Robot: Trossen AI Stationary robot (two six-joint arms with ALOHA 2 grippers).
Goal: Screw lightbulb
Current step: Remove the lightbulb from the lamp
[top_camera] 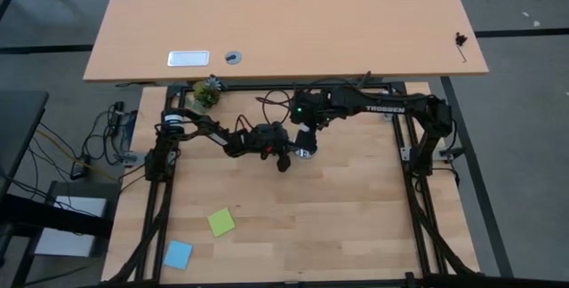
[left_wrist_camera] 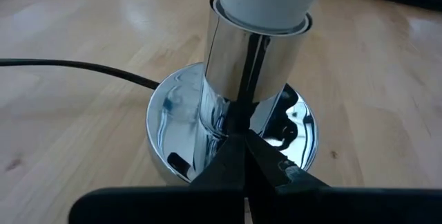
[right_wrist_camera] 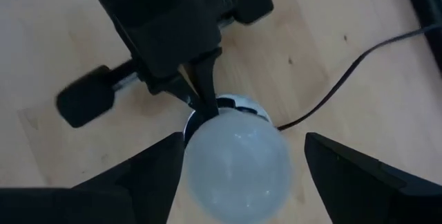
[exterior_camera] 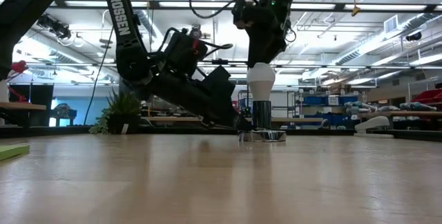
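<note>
So here's where I'm at: the bulb is standing upright in the socket, near the middle of the table, with its long axis dead vertical. My right gripper comes straight down over it, so the bulb's dome sits right between my two fingers. From the wrist view there's a visible gap on the far side and the near finger looks just beside the glass, so I'd call that hand released, spread wide around the bulb and not squeezing it.

My left gripper is clenched tight, fingers pressed together into a point, and it's low on the table, poking in sideways at the chrome stem of the socket, touching or just about touching it above the round base plate. I read that as bracing the socket so it doesn't spin. The black cord runs off away from it.

What matters for the next bit: the twist axis is the bulb's own vertical axis, and my right wrist is lined up right above it. That arm is clearly the one to turn it. My guess is I need to close on the glass before twisting, gently, since frosted glass is slippery.
</note>
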